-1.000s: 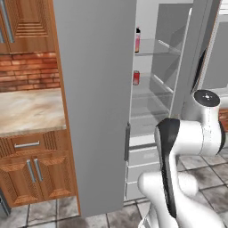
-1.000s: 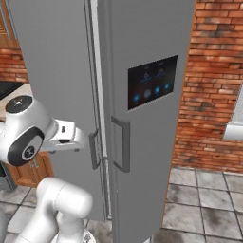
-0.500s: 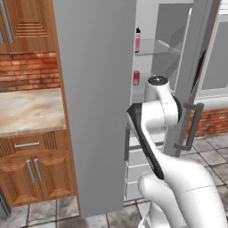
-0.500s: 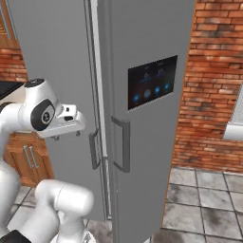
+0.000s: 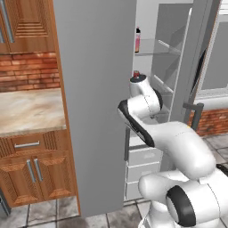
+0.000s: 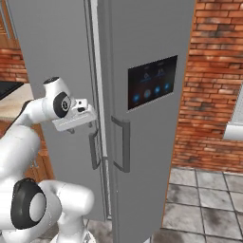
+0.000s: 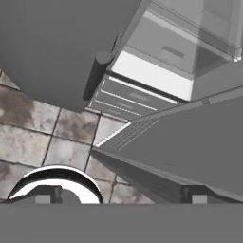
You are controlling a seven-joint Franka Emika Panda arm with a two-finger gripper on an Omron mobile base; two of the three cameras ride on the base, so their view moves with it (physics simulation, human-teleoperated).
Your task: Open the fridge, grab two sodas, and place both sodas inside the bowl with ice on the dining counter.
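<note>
The grey fridge (image 5: 93, 89) stands with its right door swung partly open, and its black dispenser panel (image 6: 152, 88) faces the right base camera. One red-pink soda (image 5: 137, 40) stands on an upper glass shelf. A second soda (image 5: 136, 73) peeks out on the shelf below, just above my wrist. My gripper (image 7: 121, 197) is open and holds nothing. It points down at the floor in front of the fridge drawers, between the two doors. My hand (image 6: 76, 118) hovers beside the door handles (image 6: 95, 149). The bowl, the ice and the dining counter are out of view.
Wooden cabinets with a marble worktop (image 5: 26, 111) flank the fridge on the left. A brick wall (image 6: 213, 95) and a window sill (image 6: 232, 130) lie to the right. White fridge drawers (image 5: 142, 156) sit low behind my arm, and a door handle (image 7: 97, 76) hangs close by.
My arm has swung up and leftward from the right side into the gap between the fridge doors. The gripper has stayed open and empty.
</note>
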